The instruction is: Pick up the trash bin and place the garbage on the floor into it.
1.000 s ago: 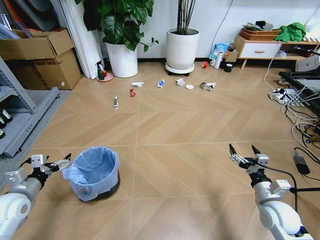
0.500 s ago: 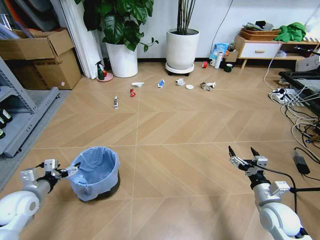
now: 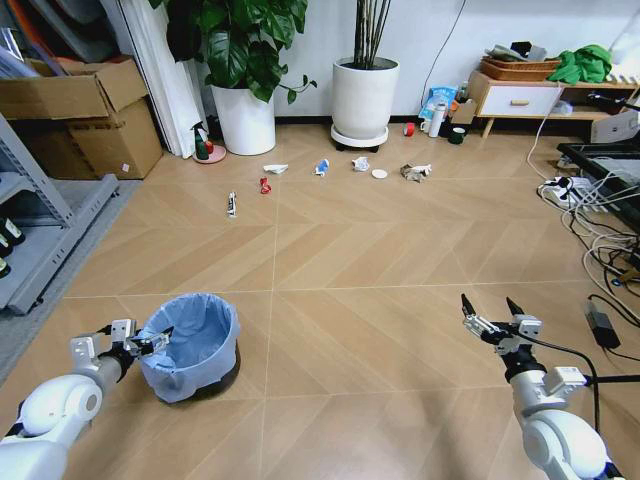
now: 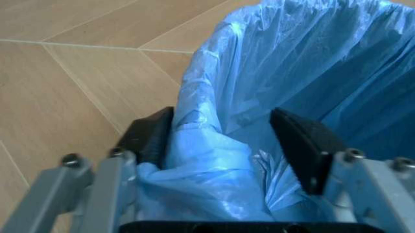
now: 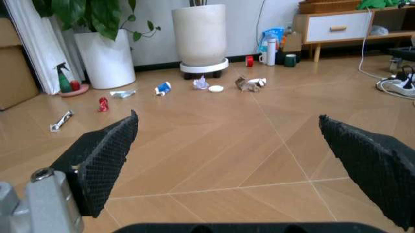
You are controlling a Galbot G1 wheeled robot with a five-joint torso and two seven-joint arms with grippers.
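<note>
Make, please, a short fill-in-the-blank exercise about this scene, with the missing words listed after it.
1. The left gripper has its open fingers on either side of the rim of the ____.
2. The liner inside the trash bin is light ____.
3. The right gripper hangs open over the bare ____.
4. The garbage lies on the floor in front of two white plant ____.

Missing words: trash bin; blue; floor; pots

home-like lab room: potted plants (image 3: 243, 60), metal shelving (image 3: 40, 215), cable tangle (image 3: 600, 215).
</note>
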